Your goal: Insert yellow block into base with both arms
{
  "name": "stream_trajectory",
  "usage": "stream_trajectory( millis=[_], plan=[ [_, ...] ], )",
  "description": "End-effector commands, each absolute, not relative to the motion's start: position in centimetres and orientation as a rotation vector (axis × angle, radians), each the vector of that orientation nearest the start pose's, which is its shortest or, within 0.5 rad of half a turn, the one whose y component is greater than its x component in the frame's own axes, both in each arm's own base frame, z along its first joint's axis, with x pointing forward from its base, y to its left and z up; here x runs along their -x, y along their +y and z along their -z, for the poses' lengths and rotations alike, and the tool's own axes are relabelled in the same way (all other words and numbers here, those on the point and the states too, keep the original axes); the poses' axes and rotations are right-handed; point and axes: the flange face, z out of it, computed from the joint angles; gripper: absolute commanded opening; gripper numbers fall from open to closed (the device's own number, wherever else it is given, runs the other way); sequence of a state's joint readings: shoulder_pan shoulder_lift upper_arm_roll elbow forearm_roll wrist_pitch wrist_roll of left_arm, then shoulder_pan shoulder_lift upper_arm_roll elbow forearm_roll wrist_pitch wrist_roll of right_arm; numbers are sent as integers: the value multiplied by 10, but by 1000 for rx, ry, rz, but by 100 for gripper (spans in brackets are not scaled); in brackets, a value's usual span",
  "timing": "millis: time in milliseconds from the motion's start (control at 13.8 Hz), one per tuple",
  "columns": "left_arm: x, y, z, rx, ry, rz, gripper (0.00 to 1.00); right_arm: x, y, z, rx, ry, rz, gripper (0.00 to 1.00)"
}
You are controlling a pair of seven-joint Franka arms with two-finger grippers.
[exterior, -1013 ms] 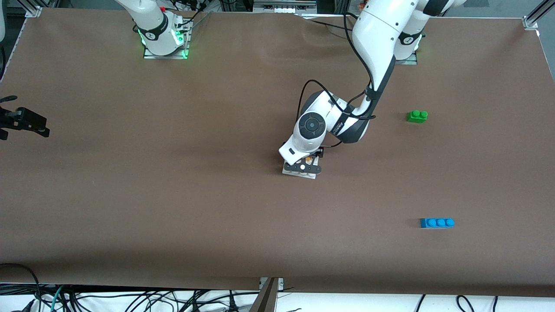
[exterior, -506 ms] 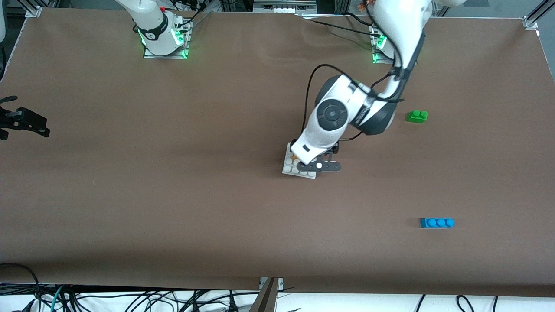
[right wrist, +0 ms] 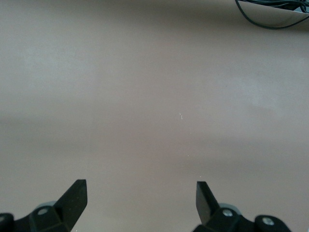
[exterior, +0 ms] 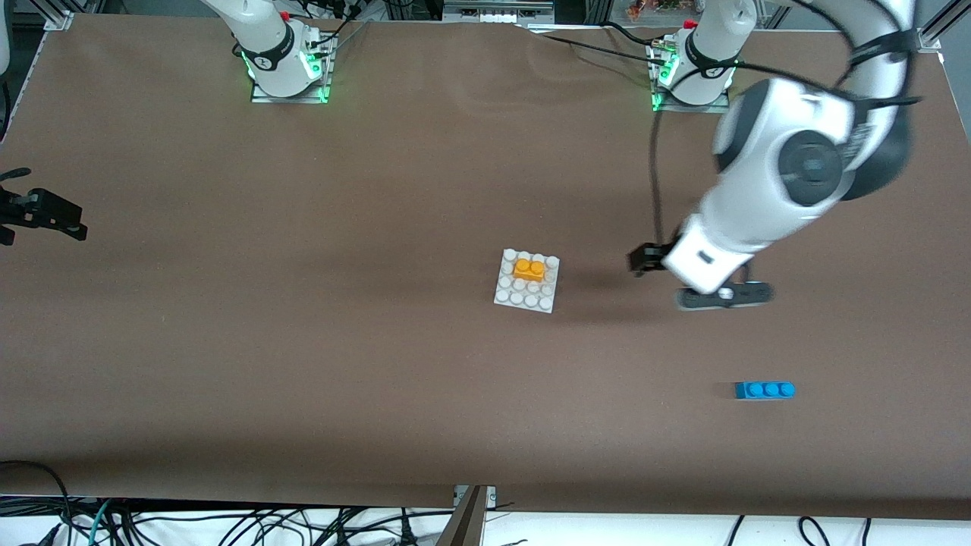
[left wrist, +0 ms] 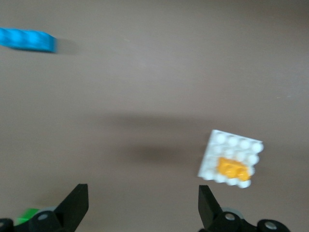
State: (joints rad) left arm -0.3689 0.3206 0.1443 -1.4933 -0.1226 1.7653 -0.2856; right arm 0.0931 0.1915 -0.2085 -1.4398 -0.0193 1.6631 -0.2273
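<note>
orange-yellow is what you should look at first: the yellow block (exterior: 529, 269) now sits on the base (exterior: 516, 296), on the stud rows of the base farther from the front camera, and nothing touches it. a second ago the left end effector (exterior: 721, 296) was down on the base and covered the block; it has since let go, lifted and swung off toward the left arm's end of the surface, and now hangs in the air over bare surface, well apart from the base. its fingers (left wrist: 75, 205) stand wide apart and hold nothing. from the left wrist view you see the block seated square on the plate, though whether it is pressed fully home you cannot tell.

the right end effector (exterior: 38, 212) waits at the right arm's end of the surface, its fingers (right wrist: 72, 198) apart and empty over plain surface.

the blue brick (exterior: 765, 390) has not moved. you can judge the insertion as done, with only the retreat left.
</note>
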Motion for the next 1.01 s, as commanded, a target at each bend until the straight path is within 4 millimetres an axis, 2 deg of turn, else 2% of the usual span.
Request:
stream_trajectory(
  millis=[0,72,217,362,434,651,723,940],
  plan=[
    [-619,-113,-517,3185,-43,-122,100,-614,-63,-588,3200,-201,50,100],
    [-615,-104,-523,3181,-53,-149,100,-614,-63,-587,3200,-201,47,100],
    [-609,-88,-551,3160,-71,-103,100,-614,-63,-587,3200,-203,47,100],
    [-598,-74,-569,3154,-89,-96,100,-614,-63,-587,3200,-203,47,100],
    [-595,-61,-572,3159,-119,-111,100,-614,-63,-588,3200,-203,50,100],
    [-586,-69,-575,3139,-54,-129,100,-614,-63,-587,3200,-203,47,100],
    [-584,-61,-570,3133,-55,-129,100,-614,-63,-587,3200,-203,47,100],
    [-559,-59,-569,3134,-58,8,100,-614,-63,-587,3200,-203,47,100]
  ],
)
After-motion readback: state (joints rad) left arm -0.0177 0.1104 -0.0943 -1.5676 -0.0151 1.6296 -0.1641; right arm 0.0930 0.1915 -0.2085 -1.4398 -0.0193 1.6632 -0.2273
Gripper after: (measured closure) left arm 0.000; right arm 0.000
